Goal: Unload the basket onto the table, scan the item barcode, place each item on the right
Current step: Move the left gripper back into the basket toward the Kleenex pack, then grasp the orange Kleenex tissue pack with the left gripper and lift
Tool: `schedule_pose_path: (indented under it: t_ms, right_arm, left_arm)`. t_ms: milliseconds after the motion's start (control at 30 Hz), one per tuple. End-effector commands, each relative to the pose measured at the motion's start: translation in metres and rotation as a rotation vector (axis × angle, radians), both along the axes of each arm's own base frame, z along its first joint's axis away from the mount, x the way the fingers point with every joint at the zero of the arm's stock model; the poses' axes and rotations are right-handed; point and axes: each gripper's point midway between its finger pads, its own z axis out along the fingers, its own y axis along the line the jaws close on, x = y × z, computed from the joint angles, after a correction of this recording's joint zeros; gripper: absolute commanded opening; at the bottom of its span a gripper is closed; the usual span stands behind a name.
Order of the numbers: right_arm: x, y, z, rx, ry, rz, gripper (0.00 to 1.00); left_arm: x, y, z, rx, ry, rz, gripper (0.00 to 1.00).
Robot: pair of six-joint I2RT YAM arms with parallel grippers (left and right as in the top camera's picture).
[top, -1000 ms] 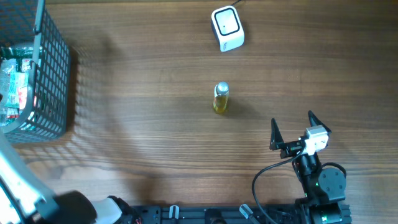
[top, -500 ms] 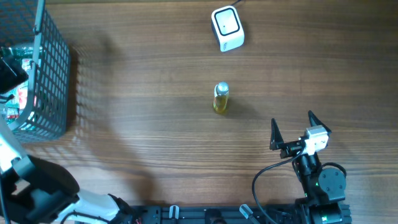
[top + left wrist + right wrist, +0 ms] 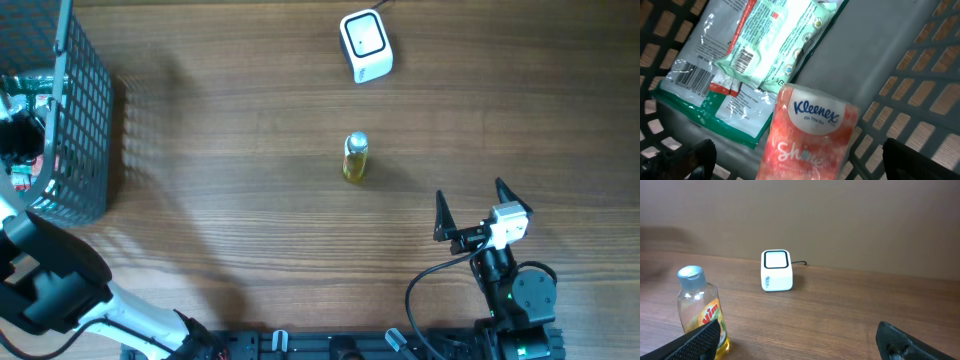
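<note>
Looking down through the left wrist camera, I saw the left gripper [image 3: 805, 161] hanging with its dark fingers spread wide apart and holding nothing, inside the dark wire-mesh basket [image 3: 88, 120] at the table's far left edge. Directly beneath it lay a soft, rounded Kleenex tissue pack [image 3: 812, 132] in glossy coral-pink film. Beside that sat a flat mint-green wipes pack [image 3: 782, 37] carrying a printed barcode, partly overlapping a crinkled silver-grey and green packet with its own barcode. All three rested on the basket's smooth grey floor.

The right gripper [image 3: 469, 192] sat near the table's near right corner, its black pointed fingers also fully apart and empty. A small bottle [image 3: 355, 158] of yellow liquid with a rounded grey cap stood upright mid-table, well apart from both grippers. The scanner [image 3: 365, 45], a white rounded cube with a dark square window, sat at the far edge, a thin cable trailing behind it. The table [image 3: 240, 230] was brown wood with long streaky grain.
</note>
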Motion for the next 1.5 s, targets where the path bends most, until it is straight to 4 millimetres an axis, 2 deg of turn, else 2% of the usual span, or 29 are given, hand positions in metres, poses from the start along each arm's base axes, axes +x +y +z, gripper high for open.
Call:
schedule_pose_path:
  t_ms: [0, 300, 367, 467, 633, 700, 867, 1000, 1100, 1200, 1367, 1467]
  right_arm:
    - [0.000, -0.003, 0.001, 0.003, -0.005, -0.013, 1.00]
    - [0.000, -0.003, 0.001, 0.003, -0.005, -0.014, 1.00]
    - [0.000, -0.003, 0.001, 0.002, -0.005, -0.014, 1.00]
    - [0.000, -0.003, 0.001, 0.002, -0.005, -0.014, 1.00]
    - [0.000, -0.003, 0.001, 0.003, -0.005, -0.014, 1.00]
    - [0.000, -0.003, 0.001, 0.003, -0.005, -0.014, 1.00]
    - [0.000, -0.003, 0.001, 0.003, -0.005, -0.014, 1.00]
    - [0.000, -0.003, 0.001, 0.003, -0.005, -0.013, 1.00]
    - [0.000, -0.003, 0.001, 0.003, -0.004, -0.014, 1.00]
    - [0.000, -0.003, 0.001, 0.003, -0.005, -0.013, 1.00]
    - [0.000, -0.003, 0.001, 0.003, -0.005, -0.014, 1.00]
    - [0.000, -0.003, 0.001, 0.002, -0.005, -0.014, 1.00]
  left_arm:
    - [0.002, -0.003, -0.018, -0.045, 0.024, -0.023, 1.00]
    - [0.001, -0.008, -0.045, -0.102, 0.070, -0.026, 0.99]
    - [0.000, -0.009, -0.048, -0.106, 0.074, -0.026, 0.96]
    - [-0.002, -0.010, -0.055, -0.110, 0.079, -0.026, 0.86]
    - [-0.004, -0.012, -0.066, -0.118, 0.087, -0.022, 0.85]
    - [-0.004, -0.012, -0.066, -0.116, 0.085, -0.022, 0.80]
    - [-0.002, -0.010, -0.065, -0.109, 0.076, -0.023, 0.58]
    - [0.001, -0.007, -0.057, -0.090, 0.054, -0.021, 0.52]
    - [0.006, -0.002, -0.034, -0.048, 0.004, -0.021, 0.49]
    - [0.013, 0.004, 0.002, 0.014, -0.070, -0.022, 0.49]
    - [0.023, 0.012, 0.087, 0.166, -0.249, -0.025, 0.49]
    - [0.023, 0.012, 0.151, 0.264, -0.400, 0.006, 0.49]
